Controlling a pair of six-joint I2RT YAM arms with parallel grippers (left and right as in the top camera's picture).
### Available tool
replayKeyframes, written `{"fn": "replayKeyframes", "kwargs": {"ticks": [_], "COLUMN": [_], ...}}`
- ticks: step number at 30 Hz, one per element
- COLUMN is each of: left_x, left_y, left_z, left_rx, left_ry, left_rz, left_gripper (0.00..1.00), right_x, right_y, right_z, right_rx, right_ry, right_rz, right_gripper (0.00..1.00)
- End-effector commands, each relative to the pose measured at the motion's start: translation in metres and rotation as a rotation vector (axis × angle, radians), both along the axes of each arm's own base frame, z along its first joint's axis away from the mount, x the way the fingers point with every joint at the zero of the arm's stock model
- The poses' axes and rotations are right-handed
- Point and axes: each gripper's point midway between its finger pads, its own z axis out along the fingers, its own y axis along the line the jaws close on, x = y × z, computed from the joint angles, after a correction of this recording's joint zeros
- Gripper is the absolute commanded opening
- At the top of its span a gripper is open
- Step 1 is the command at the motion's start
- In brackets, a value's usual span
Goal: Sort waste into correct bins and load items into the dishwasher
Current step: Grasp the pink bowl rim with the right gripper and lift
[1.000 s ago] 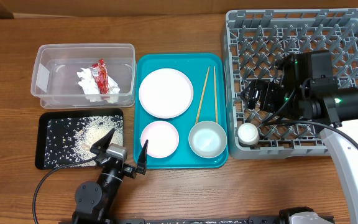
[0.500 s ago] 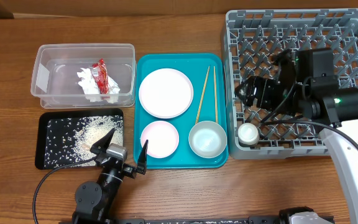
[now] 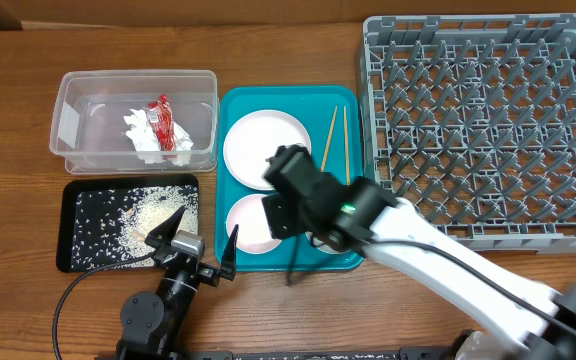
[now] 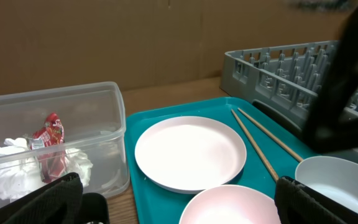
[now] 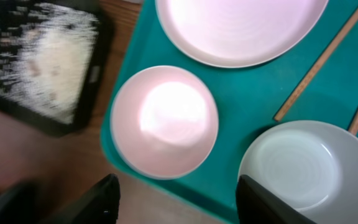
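My right gripper [image 5: 179, 205] is open and empty, hovering over the teal tray's front edge between the pink bowl [image 5: 165, 121] and the silvery bowl [image 5: 297, 171]. In the overhead view the right arm [image 3: 318, 205] covers the silvery bowl and the rack's front left corner; the white cup is hidden. The white plate [image 3: 253, 145] and chopsticks [image 3: 328, 140] lie on the teal tray. My left gripper [image 3: 202, 232] is open and empty to the left of the pink bowl [image 3: 248, 225]. The red wrapper [image 3: 165, 118] and tissue [image 3: 138, 130] lie in the clear tub [image 3: 68, 125]. Rice [image 3: 153, 210] lies in the black tray [image 3: 73, 255].
The teal tray [image 3: 298, 98] sits mid-table. The grey dish rack [image 3: 488, 120] fills the right side, its pegs upright. The right arm crosses from the front right corner to the tray. Bare wood shows along the front and far left.
The right arm swung left from over the dish rack to above the teal tray's front bowls. It now hides the white cup in the rack. The left arm has not moved.
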Motion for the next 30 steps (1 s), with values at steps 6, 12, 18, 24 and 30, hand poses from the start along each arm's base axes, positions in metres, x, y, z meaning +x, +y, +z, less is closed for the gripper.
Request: {"fn": "replayKeyframes", "kwargs": {"ticks": [6,12,18,24,30], "left_x": [0.0,0.0,0.0,0.0,0.0], "left_y": [-0.001,-0.001,-0.001,-0.001,-0.001], "left_z": [0.0,0.0,0.0,0.0,0.0], "left_rx": [0.006,0.006,0.006,0.006,0.006], "left_ry": [-0.01,-0.01,-0.01,-0.01,-0.01], "left_rz": [-0.009,-0.009,-0.009,-0.009,-0.009], "left_gripper": [1.0,1.0,1.0,1.0,1.0], "right_x": [0.022,0.031,0.029,0.025,0.023], "right_y": [0.016,0.006,0.004,0.001,0.002], "right_z": [-0.091,-0.109,-0.113,-0.122,-0.123], "right_rx": [-0.107,-0.158,-0.167,-0.177,-0.163], "right_ry": [0.095,0.097,0.115,0.123,0.129], "right_rz": [0.013,-0.024,-0.024,-0.022,-0.017], "right_gripper": [0.47,0.42,0.17,0.17,0.04]}}
